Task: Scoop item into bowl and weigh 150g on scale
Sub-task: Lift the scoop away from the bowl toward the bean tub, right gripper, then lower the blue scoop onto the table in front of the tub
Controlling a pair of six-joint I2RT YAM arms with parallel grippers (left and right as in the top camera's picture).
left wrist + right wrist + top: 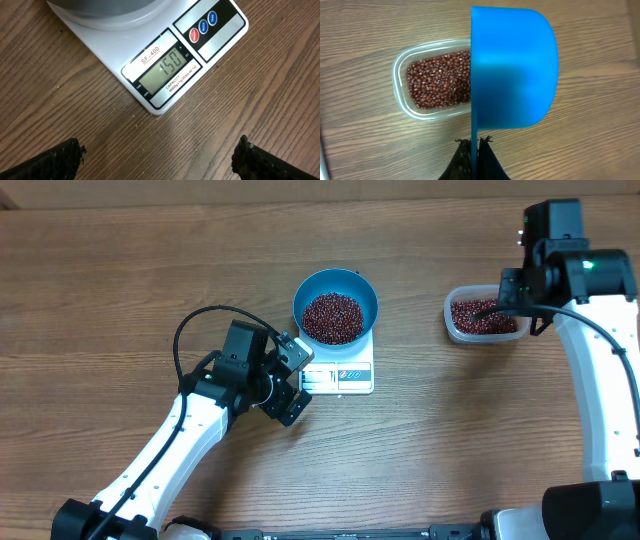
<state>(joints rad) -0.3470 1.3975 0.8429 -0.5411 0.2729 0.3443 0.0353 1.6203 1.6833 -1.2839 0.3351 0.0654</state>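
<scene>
**Inspector:** Where does the load stand?

**Assessor:** The beans [332, 318] lie heaped in the bowl [366, 290]. The bowl sits on the scale [352, 377] near the middle of the table [120, 280], a little toward its far edge. The display [162, 67] reads 150, so I judge the target met.

**Inspector:** State of the tools?

**Assessor:** The left gripper [157, 155] hangs just beside the scale's front left corner, its jaws spread as wide as they go and holding nothing. The right gripper [476, 157] is clamped tight on the handle of the scoop [512, 70], over the tub [400, 95] toward the table's right edge. The scoop is turned on edge and shows only its outer shell to the wrist camera, so I cannot tell whether any beans are inside it.

**Inspector:** What could go wrong from here?

**Assessor:** Three hazards.
- **Overshoot:** any further beans tipped into the bowl push the weight past the target.
- **Contact:** the left gripper is close to the scale. A careless swing or descent could press on the scale or nudge the bowl, falsifying the reading or spilling beans.
- **Scatter:** if the scoop carries beans and travels away from the tub, they fall on bare wood. If it is released loosely, it could strike the tub's rim and upset it.

**Inspector:** Recommendation?

**Assessor:** Add nothing more to the bowl. Lift the left arm straight away from the scale. Set the scoop down gently, well apart from both bowl and scale.
</scene>
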